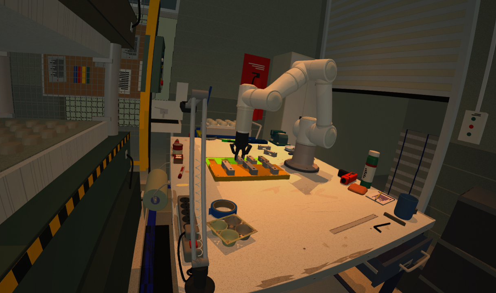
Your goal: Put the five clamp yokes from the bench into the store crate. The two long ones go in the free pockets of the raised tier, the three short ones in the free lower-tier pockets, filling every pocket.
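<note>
A grey clamp yoke [241, 159] is held in my closed gripper [241, 156], right over the green raised tier at the back of the store crate [246, 168]. The crate is a flat orange tray with a green rear strip, and several grey yokes [250, 165] stand in its pockets in rows. Two more yokes [267, 150] lie on the bench behind the crate, toward the arm's base. I cannot tell whether the held yoke rests in a pocket.
A tray of round cups [231, 229] and a blue tape roll [223, 207] sit near the front left edge. A lamp stand [198, 175] rises at the left. A spray can [370, 168], red tool [348, 177], blue mug [405, 206] and ruler [353, 223] line the right side.
</note>
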You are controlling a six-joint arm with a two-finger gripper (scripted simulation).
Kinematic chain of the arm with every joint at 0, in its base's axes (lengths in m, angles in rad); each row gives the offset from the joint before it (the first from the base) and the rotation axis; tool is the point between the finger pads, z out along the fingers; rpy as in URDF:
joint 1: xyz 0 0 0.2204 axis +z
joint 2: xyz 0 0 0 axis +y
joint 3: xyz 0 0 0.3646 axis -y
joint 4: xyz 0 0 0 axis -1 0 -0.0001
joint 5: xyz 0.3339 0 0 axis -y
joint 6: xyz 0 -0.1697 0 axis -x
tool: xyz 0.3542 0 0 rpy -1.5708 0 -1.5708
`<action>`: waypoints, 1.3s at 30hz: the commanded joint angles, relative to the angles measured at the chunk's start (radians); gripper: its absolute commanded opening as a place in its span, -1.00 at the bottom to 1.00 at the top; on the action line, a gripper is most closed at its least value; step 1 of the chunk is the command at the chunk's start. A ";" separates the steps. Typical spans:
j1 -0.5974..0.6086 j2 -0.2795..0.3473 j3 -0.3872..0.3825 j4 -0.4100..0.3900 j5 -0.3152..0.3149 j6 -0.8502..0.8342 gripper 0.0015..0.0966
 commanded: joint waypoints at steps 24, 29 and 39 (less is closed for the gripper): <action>0.000 0.000 0.000 0.000 0.001 0.000 -0.20; 0.000 0.000 0.000 0.000 0.001 0.000 0.01; 0.000 0.000 0.000 0.000 0.000 0.000 0.02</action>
